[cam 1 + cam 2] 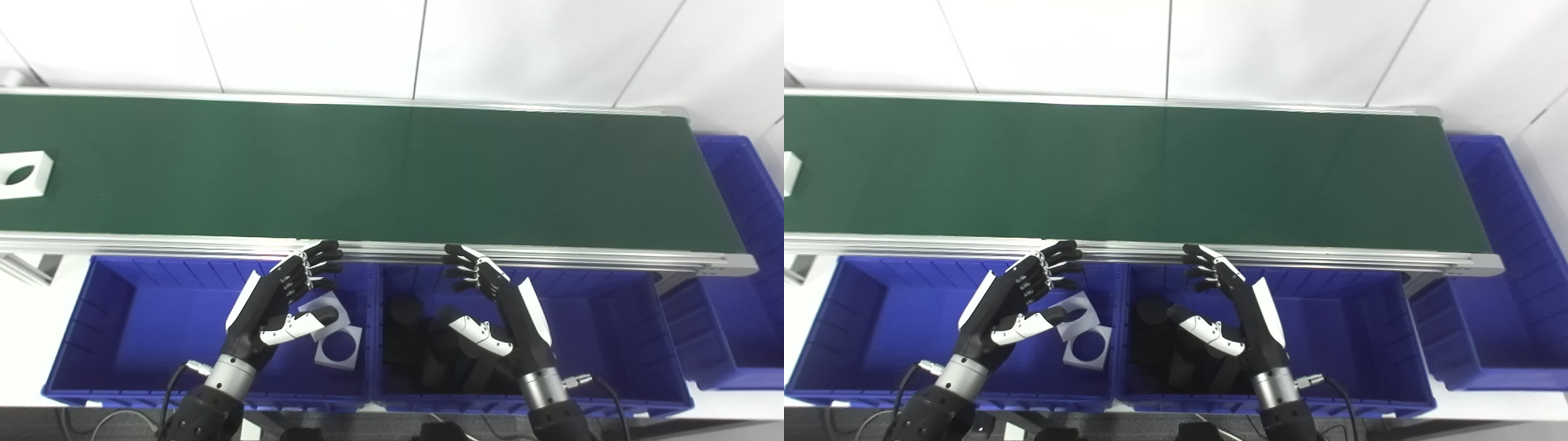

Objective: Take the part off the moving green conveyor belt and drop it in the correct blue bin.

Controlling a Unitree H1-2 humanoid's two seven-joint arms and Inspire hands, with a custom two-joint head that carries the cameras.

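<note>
A white square part with a round hole (21,174) lies on the green conveyor belt (367,171) at its far left end; in the right eye view only its edge (789,173) shows. My left hand (278,303) hovers open over the left blue bin (110,306), fingers apart, holding nothing. My right hand (499,306) hovers open over the middle blue bin (600,318), also holding nothing. Both hands stay near the belt's front rail, far from the part.
Two white square parts with holes (337,343) lie in the left bin. Several black parts lie in the left half of the middle bin. A third blue bin (741,257) stands at the belt's right end. White wall panels rise behind the belt.
</note>
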